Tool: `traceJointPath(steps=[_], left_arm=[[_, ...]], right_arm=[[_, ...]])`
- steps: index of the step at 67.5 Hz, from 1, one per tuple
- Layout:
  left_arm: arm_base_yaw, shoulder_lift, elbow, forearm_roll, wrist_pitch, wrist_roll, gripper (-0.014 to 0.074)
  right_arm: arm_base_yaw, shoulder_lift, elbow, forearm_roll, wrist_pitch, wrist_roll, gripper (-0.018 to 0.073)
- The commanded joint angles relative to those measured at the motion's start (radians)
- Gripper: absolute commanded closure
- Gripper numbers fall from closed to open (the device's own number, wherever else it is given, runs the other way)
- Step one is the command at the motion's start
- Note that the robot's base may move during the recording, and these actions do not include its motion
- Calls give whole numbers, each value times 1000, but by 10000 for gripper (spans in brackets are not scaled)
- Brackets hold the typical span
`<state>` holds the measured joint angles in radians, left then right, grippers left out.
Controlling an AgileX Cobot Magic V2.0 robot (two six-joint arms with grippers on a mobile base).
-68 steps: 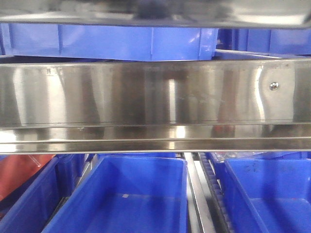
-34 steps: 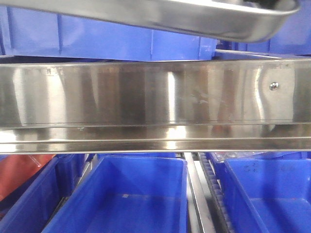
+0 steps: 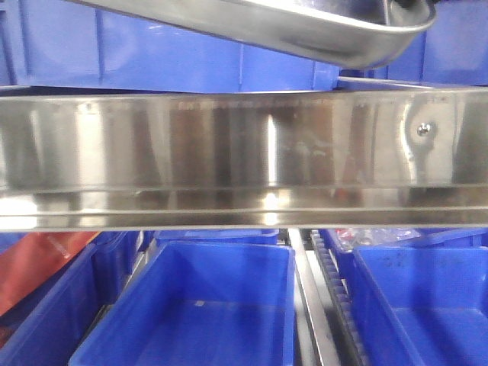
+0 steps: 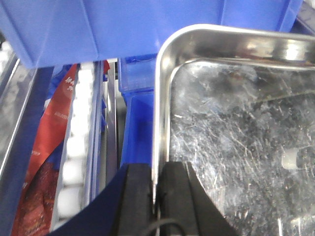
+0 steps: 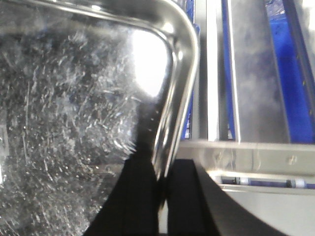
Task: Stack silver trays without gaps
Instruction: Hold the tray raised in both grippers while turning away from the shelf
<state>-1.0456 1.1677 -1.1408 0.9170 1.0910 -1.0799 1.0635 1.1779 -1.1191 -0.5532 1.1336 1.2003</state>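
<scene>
A silver tray (image 3: 305, 34) hangs in the air at the top of the front view, above and apart from the long steel shelf rail (image 3: 229, 152) with its 1 screw (image 3: 422, 130). The tray's long axis runs across the view from left to right, and it is tilted so that its right end sits lower and its polished underside faces the camera. In the left wrist view the left gripper (image 4: 156, 191) has its 2 black fingers (image 4: 135, 196) pressed onto the thin flared rim of the tray's (image 4: 236, 137) left side, 1 outside and 1 inside the scratched pan. In the right wrist view the right gripper (image 5: 165, 182) pinches the rim of the tray's (image 5: 64, 113) right side in the same manner, just below a rounded corner. It appears to be 1 tray held at both sides, though no view shows both grippers together. Blue bins (image 3: 198, 305) stand on the level below the rail, and more sit behind the tray. A red packet (image 4: 49, 147) lies in the compartment to the left.
</scene>
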Motion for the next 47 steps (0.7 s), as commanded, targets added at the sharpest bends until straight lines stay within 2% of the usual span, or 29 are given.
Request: traceJointPath(steps=[1,47], left_arm=[[-1,-4,0,66,17,6,605],[-1,-4,0,66,17,6,605]], right_arm=[[7,-12,-6,-27,-4,-11,564],[7,-12,-6,-27,-15,-11,564]])
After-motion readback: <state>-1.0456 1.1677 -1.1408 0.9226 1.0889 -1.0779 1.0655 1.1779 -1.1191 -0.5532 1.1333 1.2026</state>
